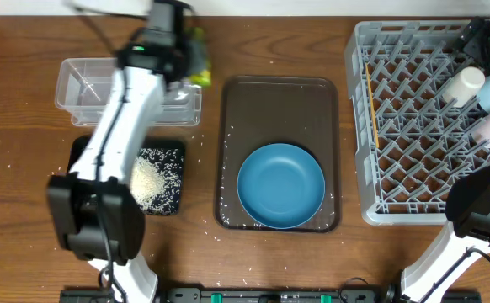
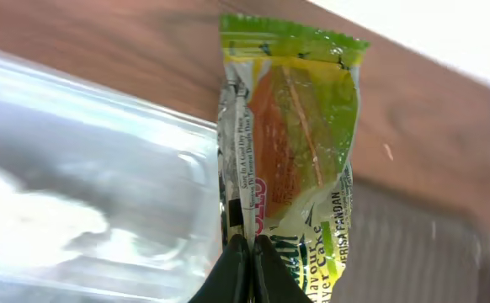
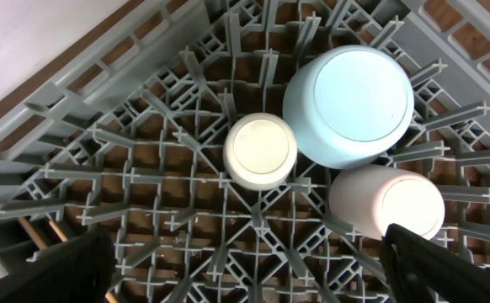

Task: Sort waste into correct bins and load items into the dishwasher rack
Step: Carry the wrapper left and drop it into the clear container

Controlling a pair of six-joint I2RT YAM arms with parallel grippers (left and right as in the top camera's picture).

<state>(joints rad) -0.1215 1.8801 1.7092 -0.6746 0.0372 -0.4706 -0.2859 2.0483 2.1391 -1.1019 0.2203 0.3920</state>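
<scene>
My left gripper point(image 2: 245, 252) is shut on the edge of the yellow-green snack wrapper point(image 2: 295, 126) and holds it just past the right end of the clear tub point(image 2: 85, 185). In the overhead view the wrapper point(image 1: 199, 66) hangs at the tub's point(image 1: 77, 88) far right corner. White napkin paper lies in the tub. The black tray point(image 1: 171, 198) holds white rice point(image 1: 148, 181). The blue bowl point(image 1: 280, 185) sits on the brown tray point(image 1: 279, 93). My right gripper point(image 3: 262, 269) is open and empty above the grey rack point(image 1: 396, 126), over a white cup point(image 3: 260, 150), the pale blue bowl point(image 3: 348, 105) and a pink cup point(image 3: 388, 206), all upside down.
Chopsticks point(image 1: 371, 109) lie along the rack's left side. Loose rice grains are scattered on the brown tray and on the wooden table point(image 1: 26, 168) around it. The left arm point(image 1: 119, 126) stretches over the tub and the black tray.
</scene>
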